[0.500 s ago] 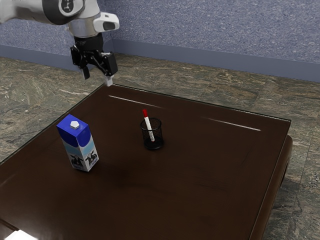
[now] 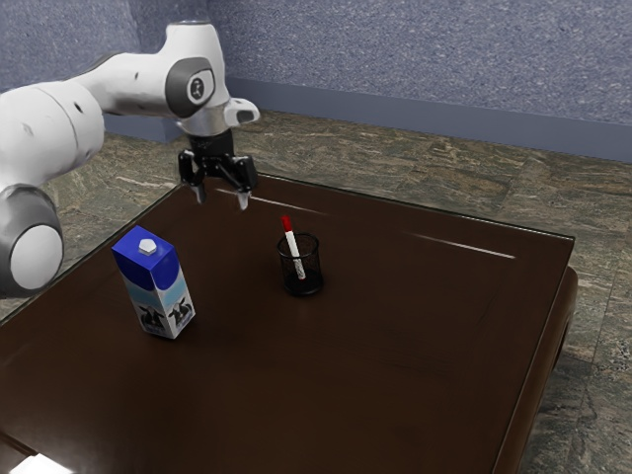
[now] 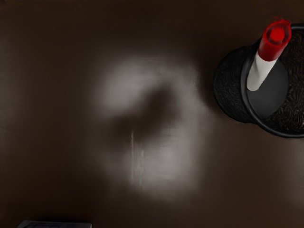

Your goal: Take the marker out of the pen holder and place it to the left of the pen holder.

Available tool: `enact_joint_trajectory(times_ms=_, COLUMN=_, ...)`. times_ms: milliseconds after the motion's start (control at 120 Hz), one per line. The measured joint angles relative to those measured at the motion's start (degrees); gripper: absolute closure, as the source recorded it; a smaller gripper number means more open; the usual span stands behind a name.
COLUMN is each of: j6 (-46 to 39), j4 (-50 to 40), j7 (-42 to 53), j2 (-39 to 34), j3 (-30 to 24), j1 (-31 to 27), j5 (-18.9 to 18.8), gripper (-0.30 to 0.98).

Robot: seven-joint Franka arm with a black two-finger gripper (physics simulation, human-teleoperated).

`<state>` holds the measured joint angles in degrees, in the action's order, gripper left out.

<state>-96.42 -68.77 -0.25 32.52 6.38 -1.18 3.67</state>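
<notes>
High over the table's far edge, my gripper (image 2: 222, 199) hangs open with nothing between its fingers, up and toward the exterior view's left of the pen holder. The black mesh pen holder (image 2: 303, 286) stands upright on the table. A white marker (image 2: 294, 249) with a red cap leans inside it, cap up and rising above the rim. In the wrist view the marker (image 3: 270, 49) tilts out over the rim of the pen holder (image 3: 229, 85).
A blue and white milk carton (image 2: 158, 286) stands on the dark brown table (image 2: 395, 365), toward the exterior view's left of the pen holder. A small bright white patch (image 2: 39, 464) lies at the table's near corner.
My gripper has moved toward the exterior view's right and lower, over the table's far edge. More of the arm has come into view. The marker, pen holder and carton have stayed put.
</notes>
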Motion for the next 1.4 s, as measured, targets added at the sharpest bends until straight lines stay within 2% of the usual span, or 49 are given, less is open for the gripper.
enact_joint_trajectory(times_ms=108, j6=-0.4, j4=12.9, j7=0.0, j2=8.6, j3=-4.1, j1=-4.1, j5=3.2, gripper=0.0)
enact_joint_trajectory(times_ms=225, j6=-2.4, j4=23.4, j7=0.0, j2=16.6, j3=-9.1, j1=-7.2, j5=4.8, gripper=0.0)
enact_joint_trajectory(times_ms=333, j6=-4.7, j4=28.6, j7=-0.1, j2=23.5, j3=-13.0, j1=-7.9, j5=5.4, gripper=0.0)
enact_joint_trajectory(times_ms=450, j6=-5.9, j4=28.6, j7=-0.1, j2=24.7, j3=-15.1, j1=-8.0, j5=5.7, gripper=0.0)
enact_joint_trajectory(times_ms=750, j6=-4.3, j4=26.1, j7=-0.5, j2=24.9, j3=-15.3, j1=-8.1, j5=6.7, gripper=0.04)
enact_joint_trajectory(times_ms=1133, j6=-0.8, j4=26.3, j7=-1.0, j2=23.5, j3=-14.8, j1=-8.1, j5=6.6, gripper=0.31)
enact_joint_trajectory(times_ms=1400, j6=-3.0, j4=26.4, j7=-1.1, j2=23.9, j3=-15.1, j1=-8.1, j5=6.5, gripper=0.5)
